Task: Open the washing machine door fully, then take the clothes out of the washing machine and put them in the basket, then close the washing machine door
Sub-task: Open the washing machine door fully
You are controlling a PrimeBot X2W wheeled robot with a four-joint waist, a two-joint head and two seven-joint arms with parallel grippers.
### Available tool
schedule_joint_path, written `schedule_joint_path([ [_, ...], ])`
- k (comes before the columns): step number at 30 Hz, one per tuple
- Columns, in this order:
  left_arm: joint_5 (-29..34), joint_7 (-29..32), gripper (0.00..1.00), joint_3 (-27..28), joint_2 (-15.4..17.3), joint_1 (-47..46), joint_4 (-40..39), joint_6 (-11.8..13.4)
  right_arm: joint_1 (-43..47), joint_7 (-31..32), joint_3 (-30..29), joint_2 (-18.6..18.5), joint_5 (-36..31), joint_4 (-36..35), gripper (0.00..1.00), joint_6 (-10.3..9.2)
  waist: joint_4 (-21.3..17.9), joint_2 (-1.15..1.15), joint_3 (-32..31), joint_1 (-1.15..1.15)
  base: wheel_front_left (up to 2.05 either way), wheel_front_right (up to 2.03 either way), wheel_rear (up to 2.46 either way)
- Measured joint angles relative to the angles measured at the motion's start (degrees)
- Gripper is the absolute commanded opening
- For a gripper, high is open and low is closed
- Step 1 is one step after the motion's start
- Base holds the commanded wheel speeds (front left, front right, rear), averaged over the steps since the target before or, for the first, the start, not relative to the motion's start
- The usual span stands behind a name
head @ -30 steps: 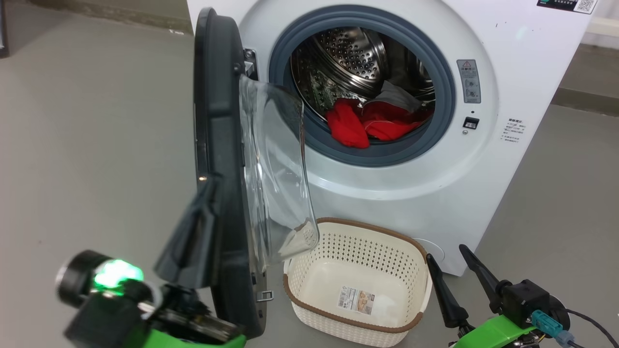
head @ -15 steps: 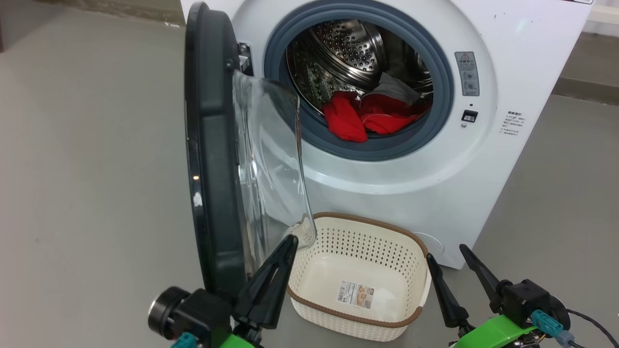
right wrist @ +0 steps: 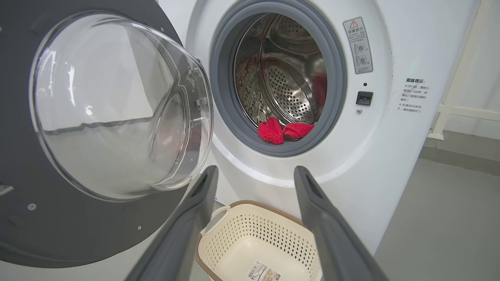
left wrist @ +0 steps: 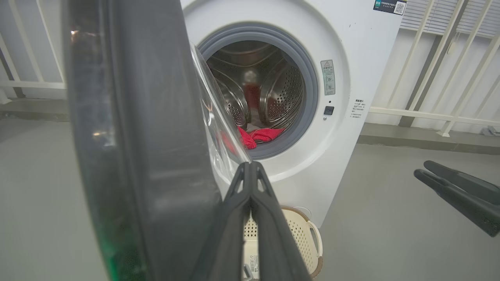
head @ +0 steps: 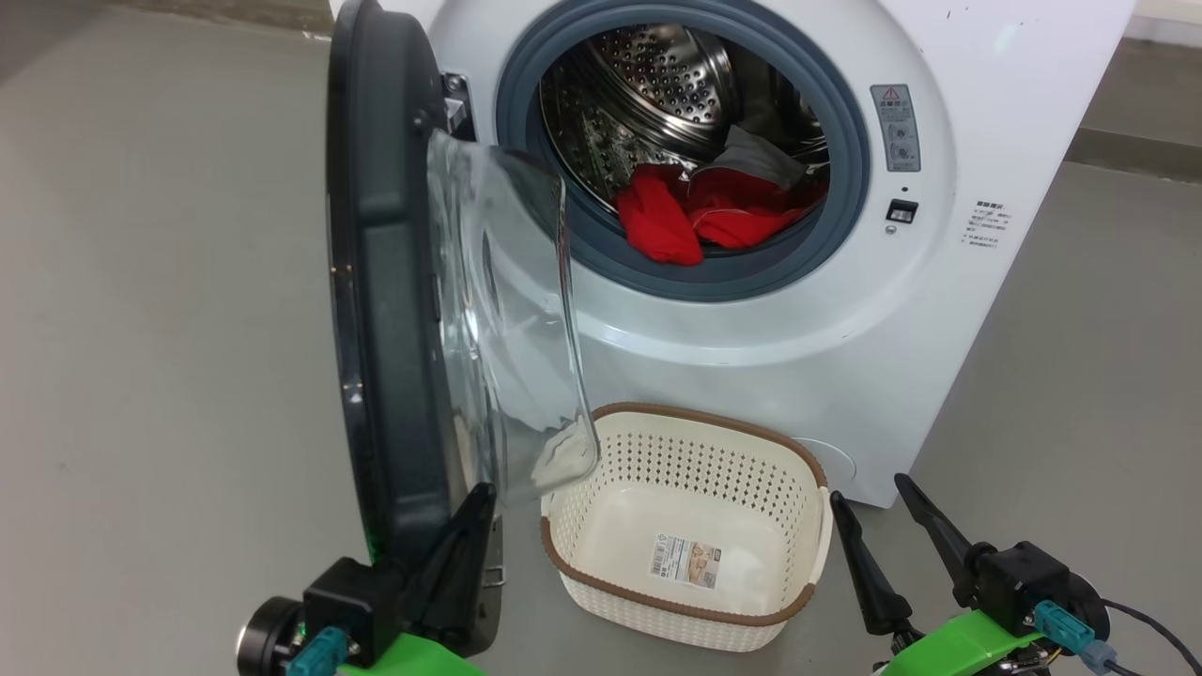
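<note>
Door (head: 385, 282) edge-on in the head view, standing left of the drum (head: 657, 84) mouth where red clothes (head: 695, 221) lie heaped above the basket (head: 676, 469); left gripper (head: 479, 502) low by the door's inner side, right gripper (head: 867, 488) spread beside the basket. Left wrist view: fingers (left wrist: 234, 218) pressed together on nothing, door just to their left, contact unclear, glass (left wrist: 213, 117) veiling some clothes. Right wrist view: spread fingers (right wrist: 183, 222) frame the clothes ahead and above, probably the better-placed arm; how many garments lie deeper cannot be told.
</note>
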Motion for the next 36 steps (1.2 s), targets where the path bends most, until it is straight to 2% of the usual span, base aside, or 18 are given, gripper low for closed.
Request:
schedule_joint_path([
  [8, 0.08, -0.55, 0.00, 2.16, 0.36, 0.00, 0.27, 2.00, -0.01, 0.00, -0.10, 0.00, -0.31, 0.08, 1.00, 0.00, 0.43, 0.00, 0.53, 0.00, 0.00, 0.00, 0.00],
  [22, -2.35, -3.65, 0.00, 10.91, 2.29, 0.08, 0.41, 6.53, -0.17, 0.00, 0.26, 0.00, -0.30, 0.83, 1.00, 0.00, 1.47, 0.00, 1.17, 0.00, 0.00, 0.00, 0.00],
  [36, -5.60, -5.55, 0.00, 15.70, 3.82, 0.44, 3.57, 7.28, -0.21, 0.00, 0.05, 0.00, -0.34, 1.43, 1.00, 0.00, 1.17, 0.00, 1.90, 0.00, 0.00, 0.00, 0.00],
])
